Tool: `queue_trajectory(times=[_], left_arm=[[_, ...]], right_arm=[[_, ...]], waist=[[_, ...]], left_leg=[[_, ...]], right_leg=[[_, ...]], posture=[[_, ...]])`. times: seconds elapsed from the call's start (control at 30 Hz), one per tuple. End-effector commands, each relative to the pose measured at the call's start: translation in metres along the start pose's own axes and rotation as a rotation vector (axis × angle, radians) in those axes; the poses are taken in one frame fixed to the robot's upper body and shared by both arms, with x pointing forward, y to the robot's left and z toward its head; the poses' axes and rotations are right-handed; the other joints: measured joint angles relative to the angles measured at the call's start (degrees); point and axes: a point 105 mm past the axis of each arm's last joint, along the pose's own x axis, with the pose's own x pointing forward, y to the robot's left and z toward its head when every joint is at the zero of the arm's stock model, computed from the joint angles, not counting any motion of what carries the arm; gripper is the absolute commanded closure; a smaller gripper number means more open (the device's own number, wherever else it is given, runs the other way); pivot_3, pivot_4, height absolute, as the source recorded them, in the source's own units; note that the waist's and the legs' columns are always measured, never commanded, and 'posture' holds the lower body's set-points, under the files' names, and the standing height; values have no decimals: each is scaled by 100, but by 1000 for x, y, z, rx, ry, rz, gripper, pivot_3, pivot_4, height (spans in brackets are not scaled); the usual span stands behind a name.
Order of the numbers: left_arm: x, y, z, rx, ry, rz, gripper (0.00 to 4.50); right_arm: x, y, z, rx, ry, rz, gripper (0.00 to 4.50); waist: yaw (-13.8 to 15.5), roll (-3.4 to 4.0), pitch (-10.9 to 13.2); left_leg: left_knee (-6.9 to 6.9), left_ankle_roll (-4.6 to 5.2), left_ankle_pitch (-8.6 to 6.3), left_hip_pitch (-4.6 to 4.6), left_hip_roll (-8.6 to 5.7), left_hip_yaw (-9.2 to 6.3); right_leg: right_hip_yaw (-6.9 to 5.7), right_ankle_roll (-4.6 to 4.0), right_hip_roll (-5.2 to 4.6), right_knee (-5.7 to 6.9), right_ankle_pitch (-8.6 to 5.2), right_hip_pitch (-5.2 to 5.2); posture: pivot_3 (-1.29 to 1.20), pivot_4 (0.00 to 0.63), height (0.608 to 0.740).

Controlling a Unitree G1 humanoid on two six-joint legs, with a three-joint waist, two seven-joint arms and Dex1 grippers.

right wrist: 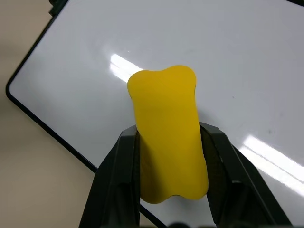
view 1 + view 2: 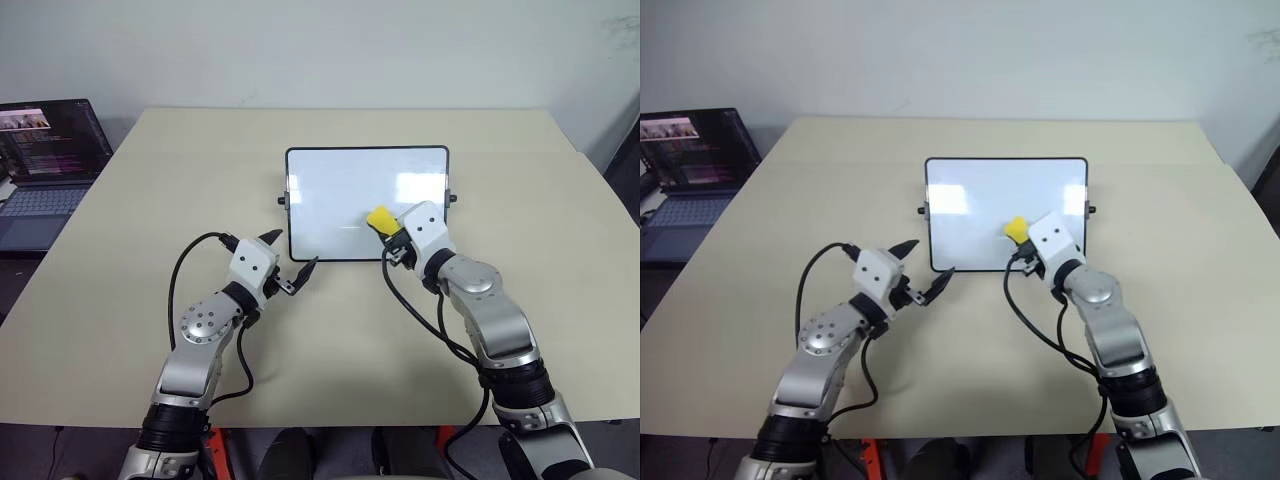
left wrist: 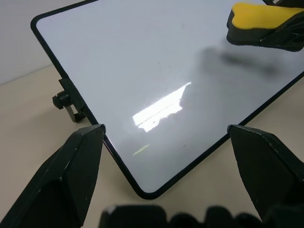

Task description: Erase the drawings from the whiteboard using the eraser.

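The whiteboard (image 2: 340, 195) lies in the middle of the table, glossy white in a thin black frame with a small knob on each short side. I see a faint yellow-green streak and a few tiny dark marks on its surface, besides glare. My right gripper (image 2: 388, 228) is shut on the yellow eraser (image 2: 380, 217), holding it over the board's near right part; in the right wrist view the eraser (image 1: 167, 130) sits squeezed between both fingers. My left gripper (image 2: 293, 262) stands open at the board's near left corner (image 3: 142, 190), its fingertips either side of that corner, holding nothing.
A beige table (image 2: 150, 200) carries the board, with bare room on both sides. An open laptop (image 2: 45, 165) sits past the table's far left edge. Black cables loop from both wrists. A pale wall stands behind.
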Motion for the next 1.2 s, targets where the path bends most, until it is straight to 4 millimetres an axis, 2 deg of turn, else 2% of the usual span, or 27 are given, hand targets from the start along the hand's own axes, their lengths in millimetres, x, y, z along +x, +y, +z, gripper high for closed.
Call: queue_trajectory(times=[0.03,0.13,0.3,0.53,0.7,0.87,1.2], left_arm=[[-4,-13,16,-62,-28,-79,0],[-9,-28,24,-87,-14,-191,0],[-11,-41,40,-108,-2,-343,0],[-16,-56,46,-68,77,-588,0],[-19,-61,50,-20,110,-713,0],[-15,-64,51,20,108,-740,0],[-10,-64,42,98,112,-748,0]], right_arm=[[-19,-31,1,7,-2,-99,3112],[-35,-49,-10,8,43,-156,3112],[-60,-69,-30,16,117,-256,3112],[-82,-75,-50,46,184,-330,3112],[-99,-80,-75,163,263,-425,3112],[-103,-87,-88,283,297,-506,3112],[-90,-93,-86,340,301,-512,3112]], waist=[[16,0,0],[16,-1,2],[9,-1,2],[-10,-1,3],[0,-2,4],[-10,1,4],[-6,1,5]], left_leg=[[0,0,0,-1,0,-1],[-2,0,0,-4,0,-1],[-2,0,0,0,0,-1],[-1,0,0,4,1,1],[-1,0,0,3,0,4],[0,0,0,5,0,5],[-1,1,0,4,-1,7]], right_leg=[[0,0,0,-2,0,1],[0,1,0,-5,-1,1],[1,1,2,0,-1,2],[3,1,7,3,-2,4],[7,2,6,-1,-2,4],[9,1,7,3,-2,4],[9,1,8,2,-2,4]], posture=[[0,150,740],[0,150,740],[0,150,740],[0,150,740],[0,150,740],[0,150,740],[0,150,740]])
